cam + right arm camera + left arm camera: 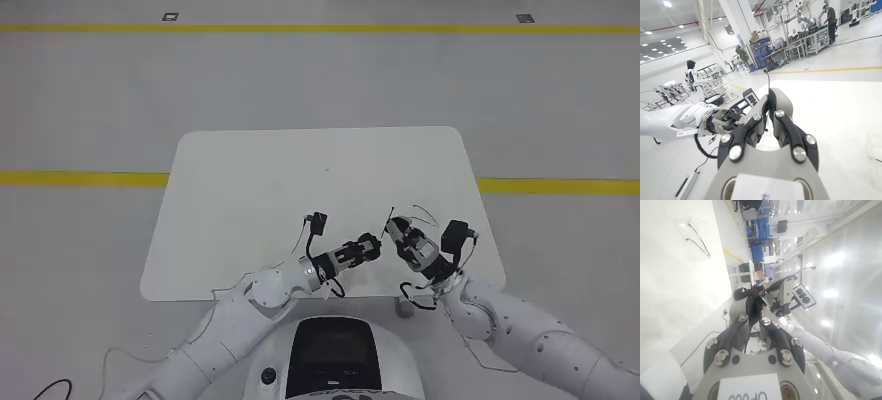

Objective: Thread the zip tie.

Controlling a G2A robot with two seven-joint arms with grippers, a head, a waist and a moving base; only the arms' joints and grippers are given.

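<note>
I had the right gripper (769, 103) closed tight on the zip tie (769, 81). The thin black strap stood up out of the pinched fingers (780, 98), its small head at the top, in the air above the near edge of the white table (250, 200). The left gripper (372, 246) sat tip to tip with the right one. Its fingers (750, 306) were drawn together, though I couldn't make out what, if anything, was between them. Farther back on the table lay a clear flat wrapper (683, 222) with two spare black ties (696, 242). I couldn't tell whether they were inside it or on top of it.
</note>
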